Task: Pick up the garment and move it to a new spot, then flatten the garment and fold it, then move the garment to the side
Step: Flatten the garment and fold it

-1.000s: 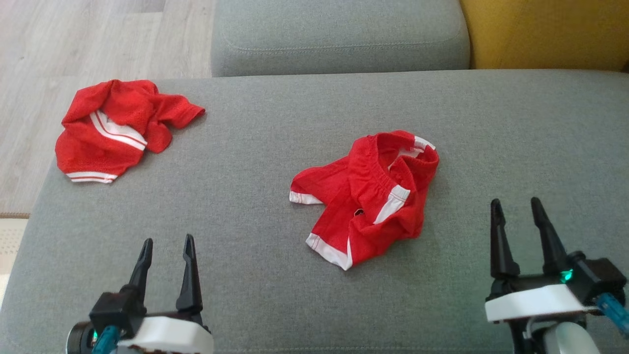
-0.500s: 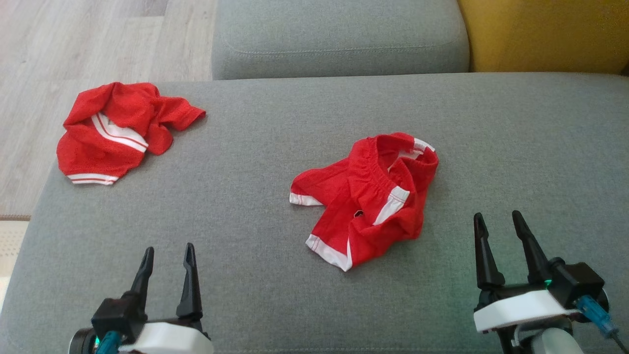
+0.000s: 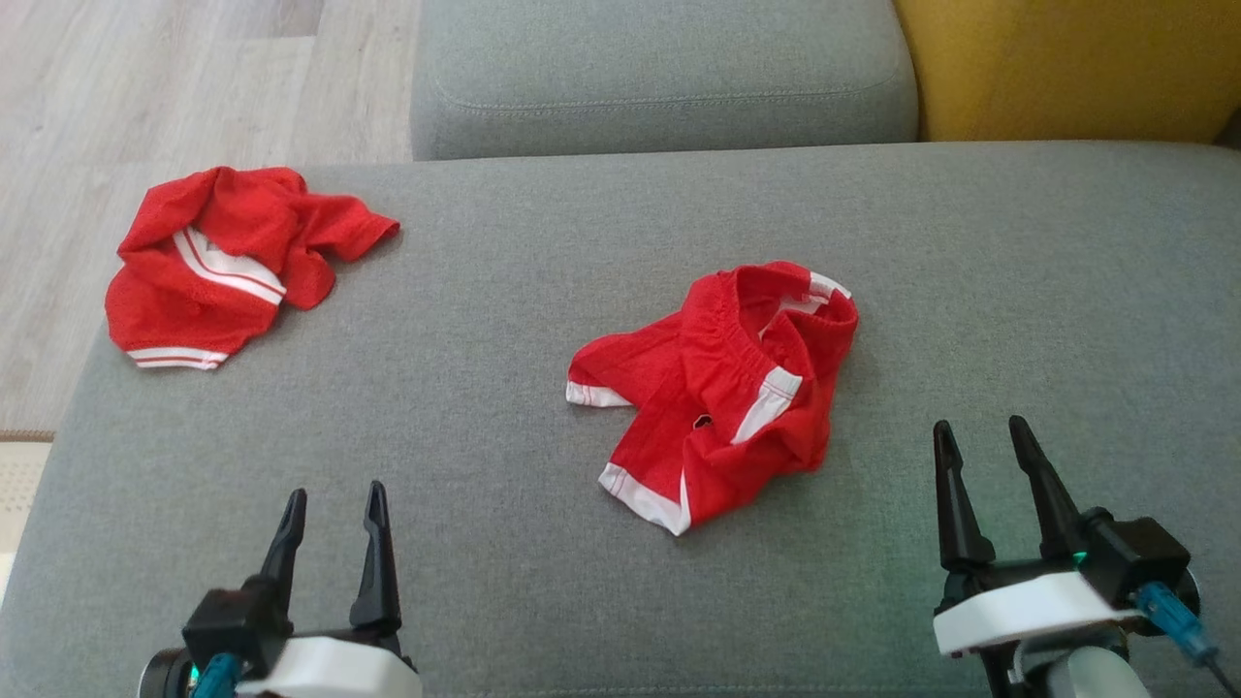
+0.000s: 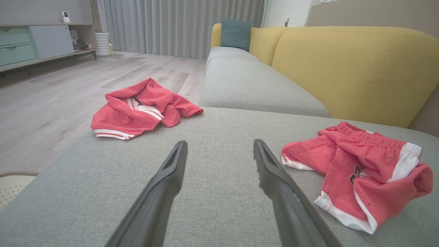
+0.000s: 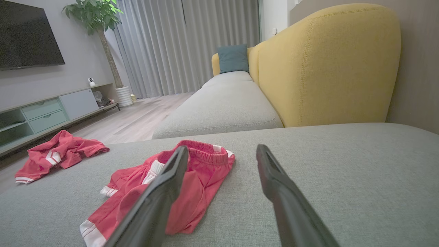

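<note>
Item one: red shorts with white trim, crumpled, lying about midway across the grey sofa seat; a small dark mark on the front is possibly a printed number, too small to read. Item two: red top with white stripes, bunched at the seat's far left corner, well apart from the shorts. Left pincer and right pincer, both spread wide and holding nothing, hover over the near edge, the right one near the shorts.
</note>
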